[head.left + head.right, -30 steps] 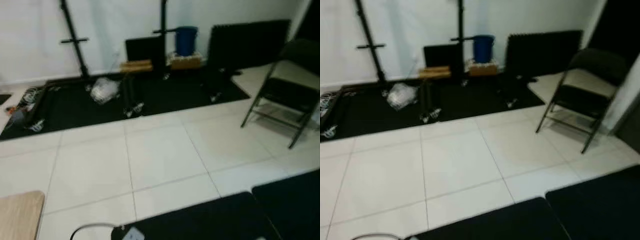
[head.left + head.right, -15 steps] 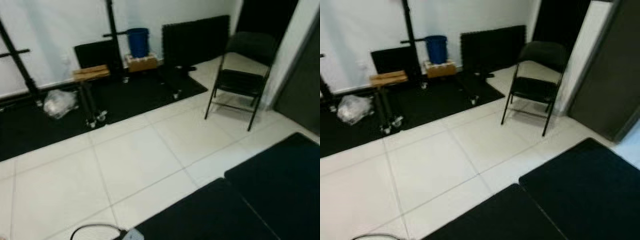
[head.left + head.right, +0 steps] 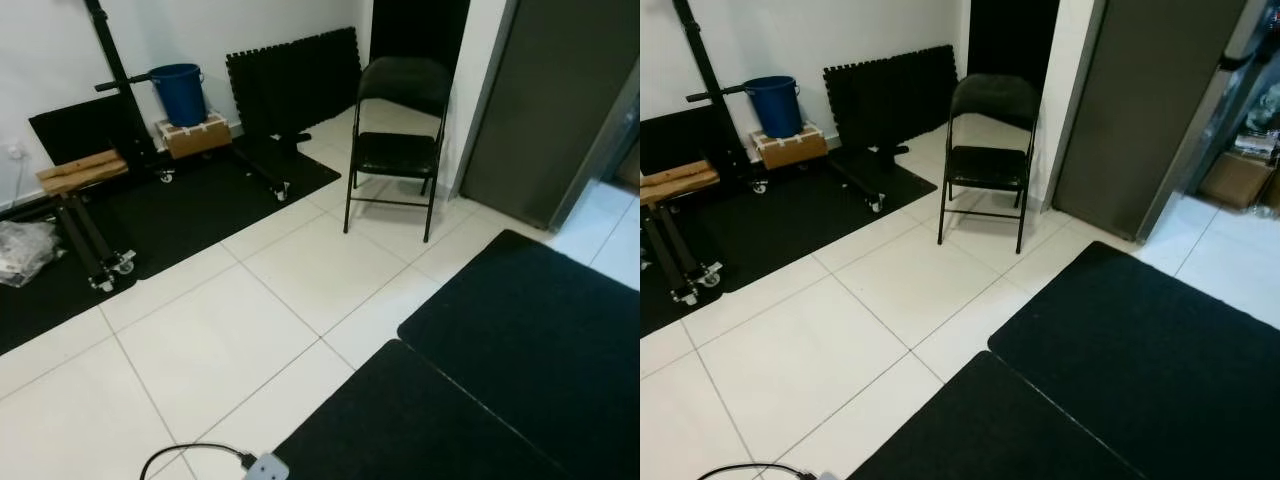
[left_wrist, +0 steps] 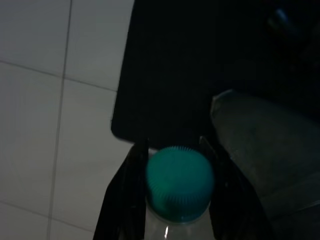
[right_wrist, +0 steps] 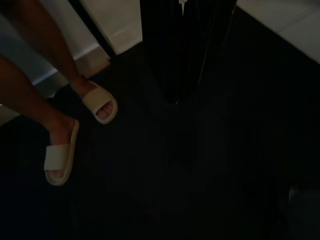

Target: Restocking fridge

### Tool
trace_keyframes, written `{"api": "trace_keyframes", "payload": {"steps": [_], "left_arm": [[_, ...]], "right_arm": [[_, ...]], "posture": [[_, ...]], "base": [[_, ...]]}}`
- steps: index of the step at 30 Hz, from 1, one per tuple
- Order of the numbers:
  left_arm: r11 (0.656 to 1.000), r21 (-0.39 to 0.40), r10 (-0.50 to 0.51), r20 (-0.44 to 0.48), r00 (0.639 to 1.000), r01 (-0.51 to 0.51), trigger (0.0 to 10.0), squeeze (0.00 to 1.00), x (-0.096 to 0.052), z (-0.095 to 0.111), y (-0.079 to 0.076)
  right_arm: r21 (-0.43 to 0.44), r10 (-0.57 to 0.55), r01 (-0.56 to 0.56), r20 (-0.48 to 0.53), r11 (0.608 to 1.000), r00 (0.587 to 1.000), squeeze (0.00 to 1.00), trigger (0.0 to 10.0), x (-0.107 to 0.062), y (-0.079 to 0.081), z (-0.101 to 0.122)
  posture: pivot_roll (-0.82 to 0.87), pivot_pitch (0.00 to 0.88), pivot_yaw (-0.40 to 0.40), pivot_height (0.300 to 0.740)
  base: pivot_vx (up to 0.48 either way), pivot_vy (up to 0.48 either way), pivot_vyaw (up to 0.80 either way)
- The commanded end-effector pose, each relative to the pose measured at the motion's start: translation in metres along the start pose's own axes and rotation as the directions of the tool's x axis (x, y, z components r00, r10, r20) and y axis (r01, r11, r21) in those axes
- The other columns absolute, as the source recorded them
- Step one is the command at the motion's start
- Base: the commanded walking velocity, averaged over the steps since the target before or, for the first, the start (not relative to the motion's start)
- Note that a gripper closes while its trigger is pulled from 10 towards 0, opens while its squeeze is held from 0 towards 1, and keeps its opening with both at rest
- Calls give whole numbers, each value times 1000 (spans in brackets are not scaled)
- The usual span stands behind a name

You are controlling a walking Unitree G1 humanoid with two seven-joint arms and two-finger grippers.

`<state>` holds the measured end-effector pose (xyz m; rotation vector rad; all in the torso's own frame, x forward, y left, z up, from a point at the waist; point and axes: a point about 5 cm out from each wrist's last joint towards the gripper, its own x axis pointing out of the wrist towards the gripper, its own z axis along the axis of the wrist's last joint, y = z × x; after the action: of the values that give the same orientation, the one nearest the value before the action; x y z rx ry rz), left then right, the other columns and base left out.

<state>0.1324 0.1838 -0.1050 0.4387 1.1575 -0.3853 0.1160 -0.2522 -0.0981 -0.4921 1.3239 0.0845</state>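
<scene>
Carrying step: my left gripper (image 4: 172,165) is clamped on a green-capped bottle (image 4: 180,182); right gripper's state I can't tell. Next I need to reach the fridge, probably past the folding chair (image 3: 395,150).

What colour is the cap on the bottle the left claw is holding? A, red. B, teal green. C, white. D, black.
B: in the left wrist view the left claw has its two black fingers on either side of a bottle topped by a teal green cap.
</scene>
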Motion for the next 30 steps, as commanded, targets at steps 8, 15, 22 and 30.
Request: {"api": "trace_keyframes", "payload": {"steps": [8,15,22,30], "left_arm": [[1000,-2,-10,-43,999,10,10000,0,-1,-12,-1],[1000,-7,-11,-39,999,11,10000,0,-1,-10,-2],[1000,-24,-18,-33,999,18,10000,0,0,-4,-4],[999,-32,-18,-27,999,17,10000,0,1,-1,-4]], "right_arm": [[6,10,-10,-7,1000,1000,0,10000,0,4,1],[4,11,-11,-4,1000,1000,0,10000,0,5,3],[3,9,-9,-6,1000,1000,0,10000,0,3,1],[0,6,-6,-10,1000,1000,0,10000,0,0,-2]], "posture": [[13,0,-1,740],[12,0,-1,740],[12,0,-6,740],[14,0,-9,740]], "base": [[0,0,-763],[0,0,-763],[0,0,-763],[0,0,-762]]}}
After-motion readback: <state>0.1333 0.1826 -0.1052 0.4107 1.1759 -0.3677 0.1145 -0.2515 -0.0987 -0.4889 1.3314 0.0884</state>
